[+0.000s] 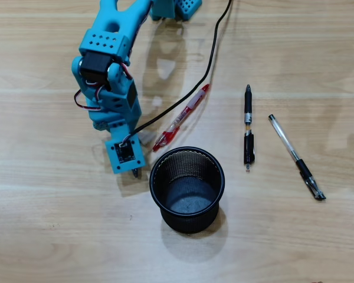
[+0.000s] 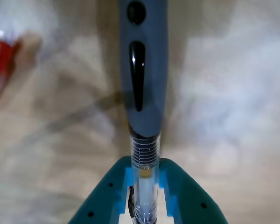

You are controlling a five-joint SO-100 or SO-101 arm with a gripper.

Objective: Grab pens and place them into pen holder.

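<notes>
The wooden table [image 1: 295,247] carries everything, and the pen holder [image 1: 187,190], a black mesh cup standing upright with its mouth open and apparently empty, serves as the landmark. Next in bulk is the blue arm [image 1: 109,88], reaching down from the top edge of the overhead view to end just left of the cup's rim, its wrist camera board hiding the fingers from above; only a small dark tip pokes out below that board. The wrist view supplies what the overhead one lacks: the gripper [image 2: 144,196] is clamped on the clear barrel of the grey-and-clear pen [image 2: 143,93], whose grey grip extends away from the jaws over blurred wood. Held by one end like this, the pen can probably be tipped upright and dropped into the cup, which is likely why the arm sits so close beside it. The overhead view shows the other pens: the red-and-clear pen [image 1: 183,117] lies slanted just up and left of the cup, beside the black cable [image 1: 215,47]; the black pen [image 1: 248,127] lies to the cup's upper right, and the clear pen with black end [image 1: 297,157] farther right still, all waiting on the table.
</notes>
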